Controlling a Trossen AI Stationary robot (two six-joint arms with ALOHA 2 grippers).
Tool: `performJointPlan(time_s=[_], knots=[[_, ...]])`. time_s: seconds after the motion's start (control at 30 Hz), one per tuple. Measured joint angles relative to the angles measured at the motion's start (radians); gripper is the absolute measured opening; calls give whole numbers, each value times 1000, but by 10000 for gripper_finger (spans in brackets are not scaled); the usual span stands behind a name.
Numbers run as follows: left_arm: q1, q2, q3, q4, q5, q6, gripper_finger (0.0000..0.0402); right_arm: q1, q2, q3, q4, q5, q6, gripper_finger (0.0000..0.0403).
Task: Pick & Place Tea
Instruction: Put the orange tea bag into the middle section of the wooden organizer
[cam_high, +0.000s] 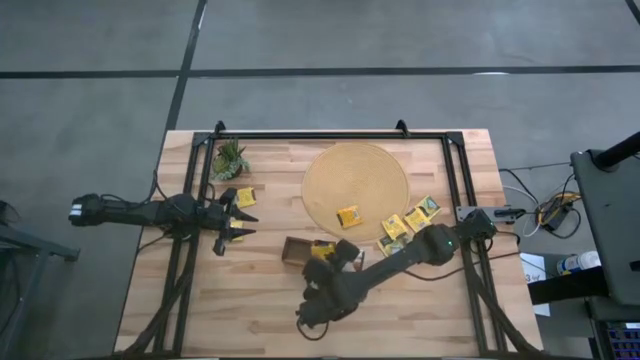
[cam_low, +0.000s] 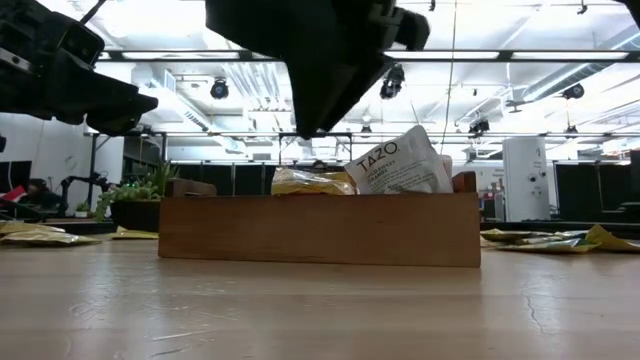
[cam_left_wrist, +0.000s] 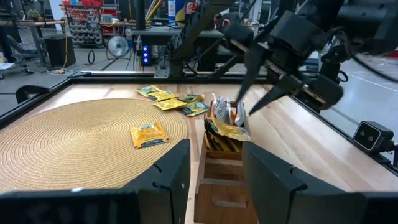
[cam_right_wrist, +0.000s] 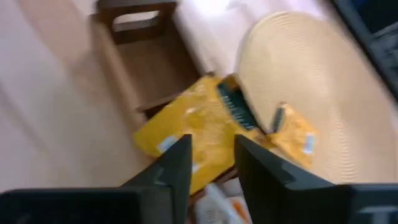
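The dark brown tray (cam_high: 294, 250) lies near the table's middle, and several tea sachets (cam_high: 322, 250) are stuck upright in its right end. In the low view a white sachet (cam_low: 400, 165) and a yellow one (cam_low: 312, 182) lean out over the tray's wall (cam_low: 318, 228). My right gripper (cam_right_wrist: 211, 155) hangs open just above these sachets, slanting down, with nothing between its fingers. More tea lies loose: one sachet (cam_high: 348, 216) on the round mat (cam_high: 355, 170) and several (cam_high: 405, 222) by the mat's right rim. My left gripper (cam_high: 235, 215) waits open at the table's left.
A small green plant (cam_high: 230, 160) stands at the far left corner. Two yellow sachets (cam_high: 243, 197) lie beside my left gripper. A black frame rail (cam_high: 330, 135) runs along the far edge and down both sides. The tray's left compartment (cam_right_wrist: 149, 68) shows bare wood.
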Motion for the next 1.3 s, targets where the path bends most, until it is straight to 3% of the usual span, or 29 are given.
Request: performJointPlan(time_s=[0.23, 0.53, 0.77, 1.3], knots=[[0, 0, 0, 0, 0, 0, 139, -13, 0, -1, 173, -72, -169, 16], [0, 0, 0, 0, 0, 0, 139, -41, 1, -13, 169, -124, -96, 8], [0, 0, 0, 0, 0, 0, 139, -44, 1, -17, 172, -254, -67, 8], [0, 0, 0, 0, 0, 0, 139, -85, 2, -120, 186, -249, -43, 8]])
